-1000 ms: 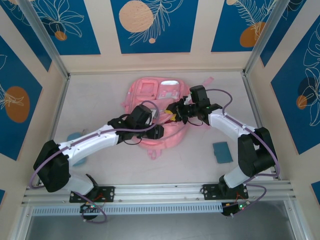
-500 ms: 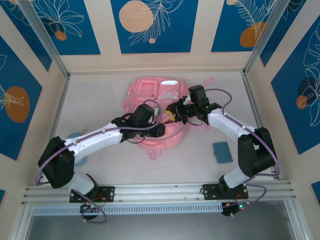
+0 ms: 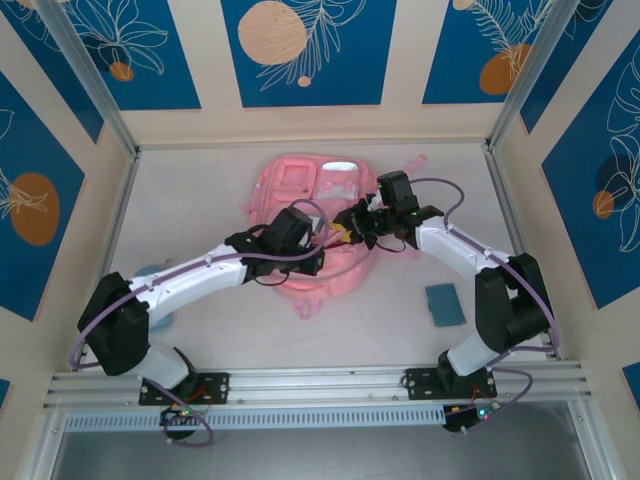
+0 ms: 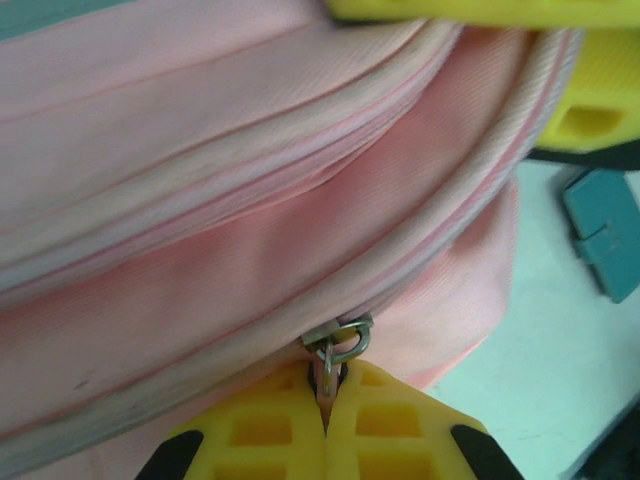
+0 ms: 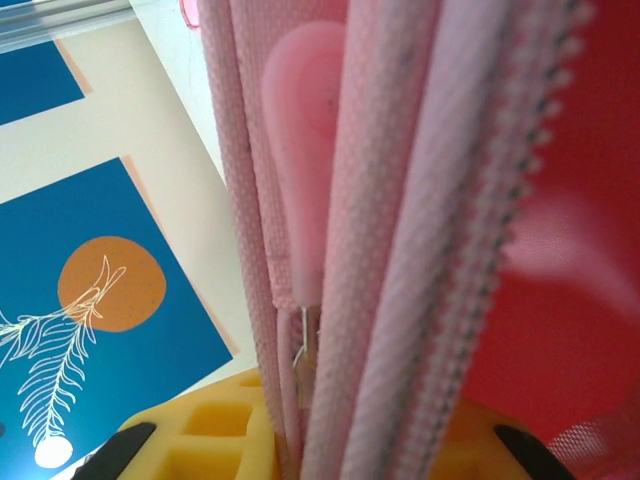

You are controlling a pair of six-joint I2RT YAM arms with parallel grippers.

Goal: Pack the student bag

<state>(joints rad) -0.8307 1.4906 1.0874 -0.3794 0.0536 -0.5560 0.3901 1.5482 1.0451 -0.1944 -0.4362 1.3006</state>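
Your left tool [image 4: 326, 402] is pinched tight on the zipper pull [image 4: 337, 342] of the student bag [image 3: 300, 180], which lies flat at the middle of the desk [image 3: 190, 200], toward the back wall. Your right tool [image 3: 352, 222] clamps the bag's open fabric edge.

Matt, finely woven cloth was seen on the student bag [image 4: 200, 260] — shiny metal on its zipper pull [image 4: 340, 342] at six o'clock, dull yellow plastic on the left gripper [image 4: 326, 410].

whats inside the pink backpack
The student bag shows reddish-pink lining past its parted zipper teeth; any contents are covered by the fabric.
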